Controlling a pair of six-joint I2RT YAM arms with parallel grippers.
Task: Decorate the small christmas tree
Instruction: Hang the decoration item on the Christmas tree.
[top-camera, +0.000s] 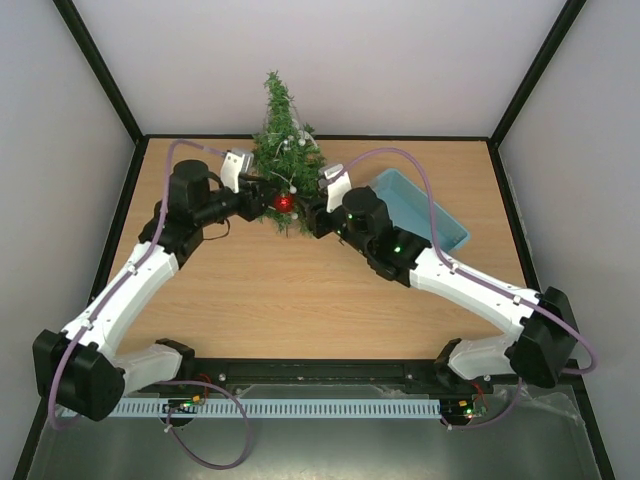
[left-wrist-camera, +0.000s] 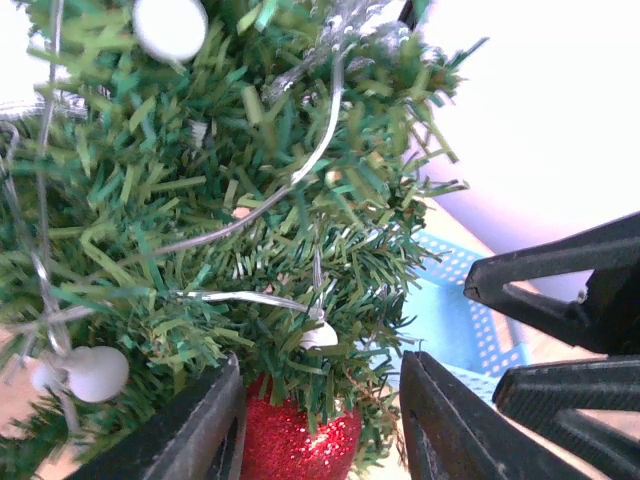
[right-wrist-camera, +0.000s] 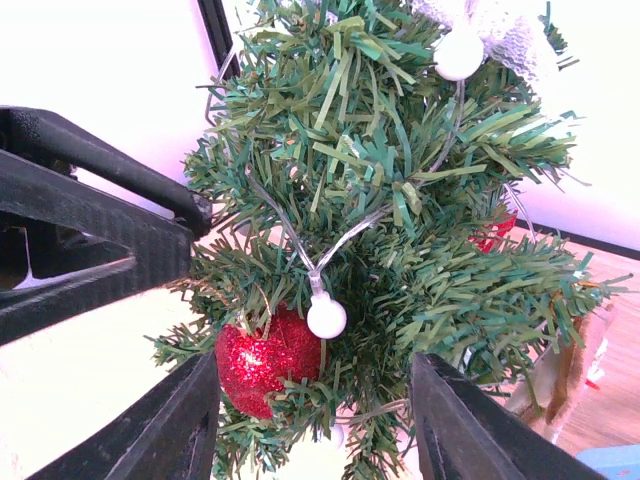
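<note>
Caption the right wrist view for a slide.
Right gripper, jaws apart, faces the small christmas tree, with a red glitter bauble and a white light bulb hanging among its lower branches.

The left arm (top-camera: 120, 290) and right arm (top-camera: 470, 285) wear white shells, black joints and mauve cables (top-camera: 420, 170); green dots (top-camera: 397, 244), perhaps LEDs, glow.

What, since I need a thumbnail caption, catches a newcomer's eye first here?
The small christmas tree stands at the table's far edge, strung with white bulb lights, a red bauble hanging low. The left gripper and right gripper flank that bauble, both open. A blue tray lies on the table's right side.
</note>
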